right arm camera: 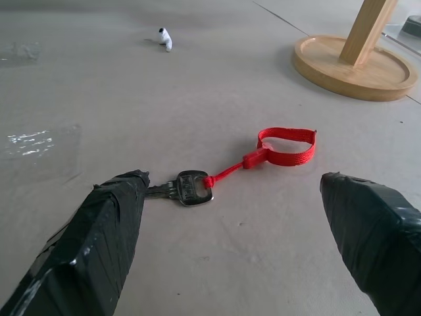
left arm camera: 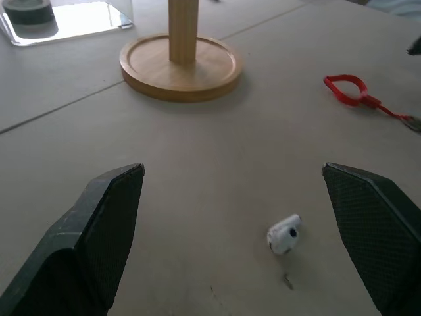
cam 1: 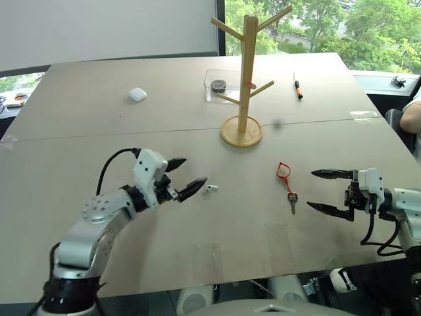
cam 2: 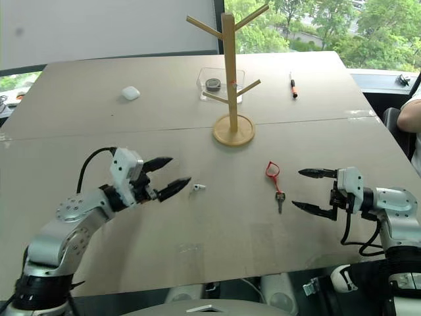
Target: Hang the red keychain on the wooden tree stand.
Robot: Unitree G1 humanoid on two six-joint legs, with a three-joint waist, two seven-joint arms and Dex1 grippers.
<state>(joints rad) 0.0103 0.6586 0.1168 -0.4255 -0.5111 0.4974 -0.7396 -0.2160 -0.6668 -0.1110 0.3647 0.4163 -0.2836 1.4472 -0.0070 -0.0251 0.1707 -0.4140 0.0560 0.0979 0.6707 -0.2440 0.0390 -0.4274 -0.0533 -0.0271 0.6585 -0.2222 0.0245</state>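
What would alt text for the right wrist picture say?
A red keychain with a metal key lies flat on a tan table, between the two open black fingers of the right claw. Beyond it stand the round base of a wooden stand and a small white earbud.

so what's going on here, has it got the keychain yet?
Not yet. The keychain lies flat on the table, in front of the stand and apart from its base. The right gripper is open, level with the key and aimed at it from the side, touching nothing. The left gripper is open too, near a small white earbud. Nothing hangs on the pegs.
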